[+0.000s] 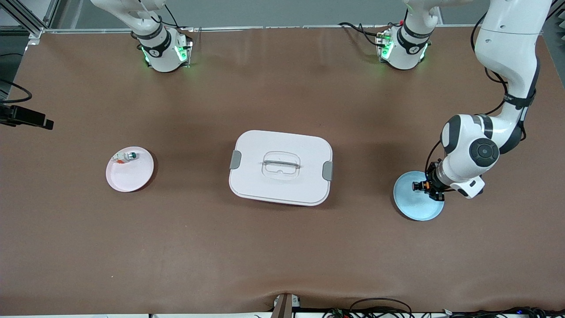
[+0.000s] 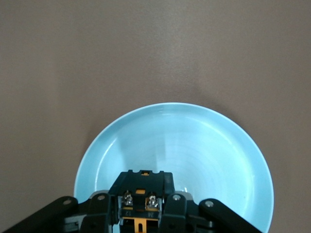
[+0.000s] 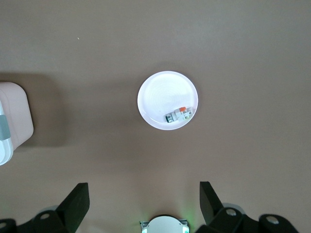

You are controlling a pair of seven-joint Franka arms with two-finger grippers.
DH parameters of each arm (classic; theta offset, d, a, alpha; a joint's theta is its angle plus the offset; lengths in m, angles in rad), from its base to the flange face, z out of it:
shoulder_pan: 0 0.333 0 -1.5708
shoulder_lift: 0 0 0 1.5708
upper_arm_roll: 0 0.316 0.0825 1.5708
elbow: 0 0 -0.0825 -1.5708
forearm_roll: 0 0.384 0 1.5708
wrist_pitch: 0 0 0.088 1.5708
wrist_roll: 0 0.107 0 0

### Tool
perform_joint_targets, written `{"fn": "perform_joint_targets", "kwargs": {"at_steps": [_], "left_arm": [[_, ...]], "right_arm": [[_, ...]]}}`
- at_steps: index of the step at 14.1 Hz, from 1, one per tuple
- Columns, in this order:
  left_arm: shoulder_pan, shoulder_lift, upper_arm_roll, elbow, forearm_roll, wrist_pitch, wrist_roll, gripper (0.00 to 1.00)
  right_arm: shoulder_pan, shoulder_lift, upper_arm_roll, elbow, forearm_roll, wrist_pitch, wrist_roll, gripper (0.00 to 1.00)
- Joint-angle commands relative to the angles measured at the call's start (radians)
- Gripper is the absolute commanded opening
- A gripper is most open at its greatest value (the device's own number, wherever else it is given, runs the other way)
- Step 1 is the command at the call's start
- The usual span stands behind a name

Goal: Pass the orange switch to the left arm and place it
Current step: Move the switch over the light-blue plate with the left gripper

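Over the glossy round light-blue plate [image 2: 204, 145], the left gripper [image 2: 141, 216] clamps the small black, orange-marked switch [image 2: 141, 191], its long axis along the fingers. High over the brown table [image 1: 282, 247], the right gripper [image 3: 143, 204] hangs wide open, empty.

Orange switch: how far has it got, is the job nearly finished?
Nearly finished. Done: the left gripper is shut on the orange switch, right over the blue plate. In hand: setting it down there. Left: letting it go on the blue plate; the right gripper waits open, high above the white plate.
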Motion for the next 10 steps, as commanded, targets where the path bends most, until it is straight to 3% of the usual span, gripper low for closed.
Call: {"fn": "perform_joint_targets", "kwargs": {"at_steps": [1,5,10], "left_arm": [[0.014,0.042,-0.005,0.041,0.028,0.022,-0.019,0.0],[0.023,0.058,-0.008,0.039,0.028,0.05,-0.018,0.0],[0.023,0.062,-0.012,0.027,0.028,0.052,-0.016,0.0]], "right_arm": [[-0.002,-0.022,0.008,0.045,0.018,-0.009,-0.021,1.0],[-0.002,-0.065,0.007,0.019,0.009,-0.005,-0.097,1.0],[-0.002,-0.154,0.007,-0.125,0.008,0.029,-0.099,1.0]]}}
